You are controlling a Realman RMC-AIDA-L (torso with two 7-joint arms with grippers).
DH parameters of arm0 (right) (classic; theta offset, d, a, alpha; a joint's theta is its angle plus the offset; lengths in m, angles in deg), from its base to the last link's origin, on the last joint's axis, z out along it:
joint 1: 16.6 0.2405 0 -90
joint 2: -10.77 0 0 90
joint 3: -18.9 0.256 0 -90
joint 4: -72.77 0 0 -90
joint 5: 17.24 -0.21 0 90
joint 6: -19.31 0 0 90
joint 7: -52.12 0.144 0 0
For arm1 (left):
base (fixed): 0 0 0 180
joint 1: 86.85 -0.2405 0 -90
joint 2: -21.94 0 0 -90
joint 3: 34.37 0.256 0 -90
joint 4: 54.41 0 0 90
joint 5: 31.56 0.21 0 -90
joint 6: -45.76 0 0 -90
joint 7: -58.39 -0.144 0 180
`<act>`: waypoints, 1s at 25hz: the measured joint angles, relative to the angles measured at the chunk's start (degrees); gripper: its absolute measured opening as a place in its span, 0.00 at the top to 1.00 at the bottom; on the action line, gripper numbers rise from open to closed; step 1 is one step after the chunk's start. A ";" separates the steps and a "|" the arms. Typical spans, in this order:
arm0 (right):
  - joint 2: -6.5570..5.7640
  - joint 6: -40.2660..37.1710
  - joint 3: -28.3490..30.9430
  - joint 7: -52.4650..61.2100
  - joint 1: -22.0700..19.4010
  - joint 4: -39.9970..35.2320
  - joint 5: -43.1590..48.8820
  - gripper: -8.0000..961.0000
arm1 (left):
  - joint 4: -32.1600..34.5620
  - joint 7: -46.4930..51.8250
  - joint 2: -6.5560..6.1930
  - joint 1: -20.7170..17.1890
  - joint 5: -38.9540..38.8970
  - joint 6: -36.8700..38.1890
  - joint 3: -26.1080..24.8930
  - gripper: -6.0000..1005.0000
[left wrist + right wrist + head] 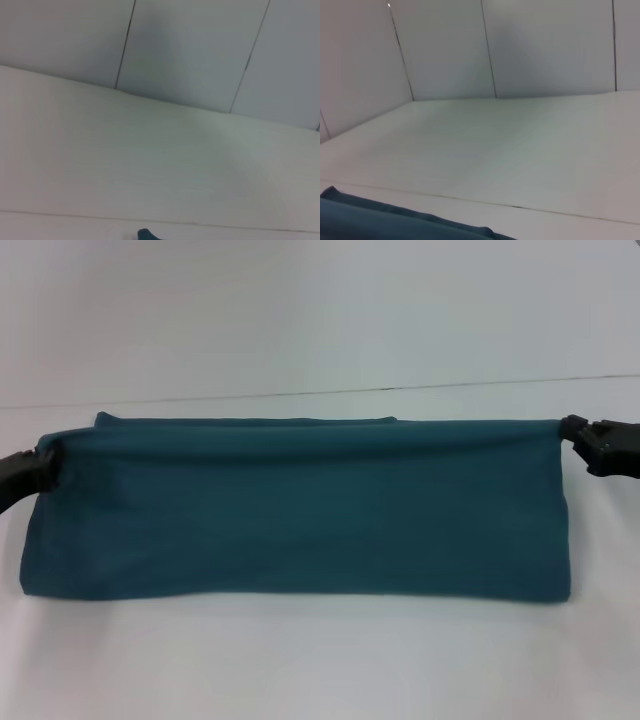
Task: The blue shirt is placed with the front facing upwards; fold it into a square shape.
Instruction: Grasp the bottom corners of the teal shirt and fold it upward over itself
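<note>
Lying folded into a long band, blue shirt (300,510), left hand (42,462) and right hand (578,432) pinching its upper corners

The blue shirt (300,510) is soft matt cloth; the table (320,660) looks smooth, perhaps laminate.

Blue shirt (300,515): a dark teal-blue garment folded into a long horizontal band spanning nearly the full width of the head view. Its upper edge is pulled taut between its two top corners and raised, the cloth draping down from it to a lower folded edge resting on the white surface (320,660). A second layer shows just behind the upper edge (from near the left end to past the middle). No lettering or collar is visible. Slivers of the cloth (395,225) appear in both wrist views.
</note>
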 joint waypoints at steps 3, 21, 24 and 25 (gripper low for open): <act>0.00 2.73 -1.28 0.06 0.71 0.72 -0.09 0.95 | -0.66 0.00 -0.07 1.20 -0.14 -2.07 0.54 0.94; 0.00 12.37 -2.82 0.07 4.39 3.00 -0.21 0.94 | -2.03 0.26 0.08 5.96 -4.43 -13.43 8.29 0.94; -0.03 13.48 -2.94 -0.15 4.87 3.71 -0.21 0.94 | -2.51 0.25 0.10 6.45 -5.43 -15.88 10.21 0.94; -0.05 13.89 -2.94 -0.30 5.07 3.92 -0.21 0.94 | -2.81 0.23 0.10 6.65 -5.81 -16.86 10.82 0.94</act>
